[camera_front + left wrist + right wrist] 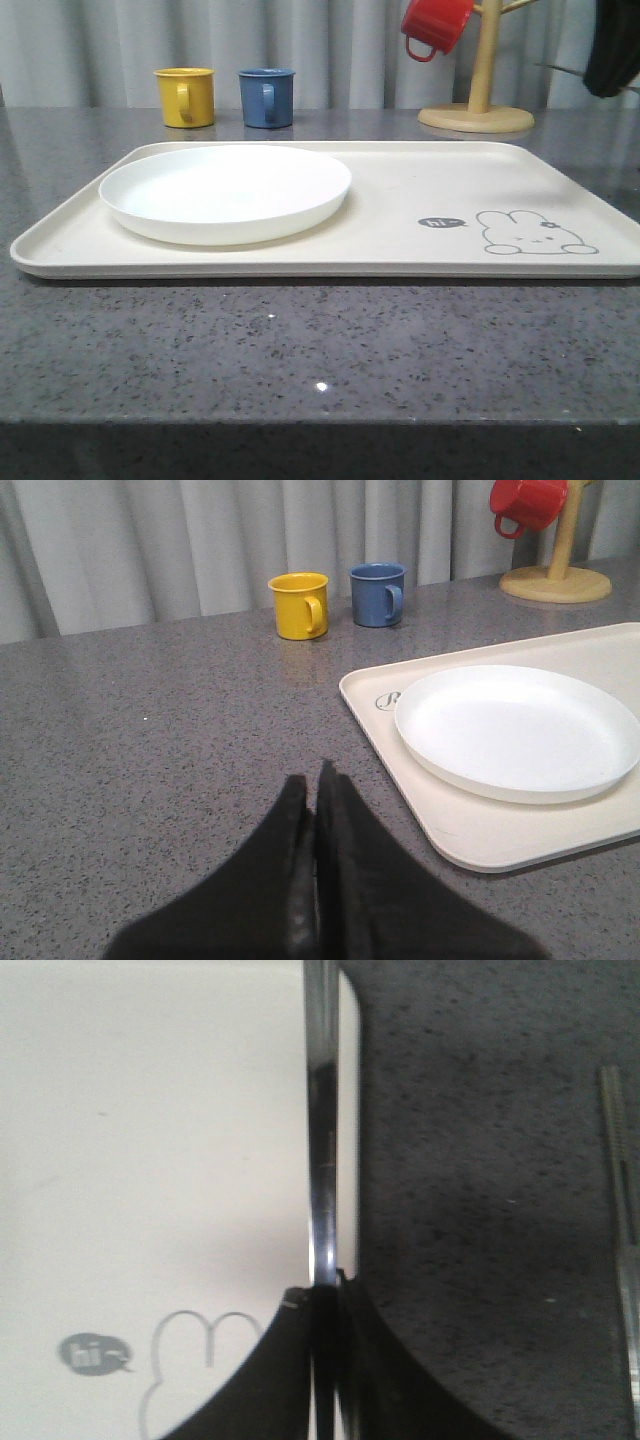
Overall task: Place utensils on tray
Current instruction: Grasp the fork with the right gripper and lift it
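Observation:
My right gripper is shut on a thin shiny metal utensil, whose handle runs out ahead of the fingers; its end is out of frame, so I cannot tell which piece it is. It hangs over the right edge of the cream tray, just beside the rabbit drawing. A second slim metal utensil lies on the grey table to the right of the tray. In the front view the tray fills the middle and the right gripper is a dark shape high at the right. My left gripper is shut and empty, over the table left of the tray.
A round white plate occupies the tray's left half. Behind the tray stand a yellow mug and a blue mug. A wooden mug tree at the back right carries a red mug. Curtains close off the back.

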### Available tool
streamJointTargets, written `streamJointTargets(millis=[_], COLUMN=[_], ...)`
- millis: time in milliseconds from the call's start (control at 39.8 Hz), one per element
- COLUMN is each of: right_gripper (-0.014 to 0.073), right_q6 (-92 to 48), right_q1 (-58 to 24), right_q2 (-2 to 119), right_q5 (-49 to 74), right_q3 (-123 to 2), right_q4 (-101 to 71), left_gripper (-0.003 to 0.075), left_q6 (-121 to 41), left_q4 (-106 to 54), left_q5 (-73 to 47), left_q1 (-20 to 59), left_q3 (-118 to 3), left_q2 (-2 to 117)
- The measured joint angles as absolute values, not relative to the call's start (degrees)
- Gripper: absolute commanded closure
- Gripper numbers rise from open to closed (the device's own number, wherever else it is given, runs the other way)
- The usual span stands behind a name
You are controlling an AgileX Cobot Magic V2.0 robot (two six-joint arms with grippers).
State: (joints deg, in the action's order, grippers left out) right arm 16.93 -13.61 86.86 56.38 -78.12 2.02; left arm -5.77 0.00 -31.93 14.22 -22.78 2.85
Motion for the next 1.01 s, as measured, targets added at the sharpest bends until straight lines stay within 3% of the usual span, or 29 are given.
streamJointTargets(millis=[327,729,1006], right_gripper=[0.0606,0.0601,0.0446], right_q6=[28.1,31.9,31.9], right_q1=[-27.0,-29.0,-29.0], right_q2=[95.7,103.6,103.6], right_q5=[56.6,55.4,55.0], right_q3=[-84.5,-85.5,-85.6], right_q4=[3.6,3.2,2.6], left_gripper=[0.0738,0.0738,0.0738], left_q6=[-5.8,-5.8,-5.8], left_q4=[0.0,0.0,0.0], left_q5=[-31.9,-31.9,-31.9], left_q1=[14.2,14.2,14.2], left_q3=[-22.8,-22.8,-22.8], left_q2=[2.8,2.8,2.8])
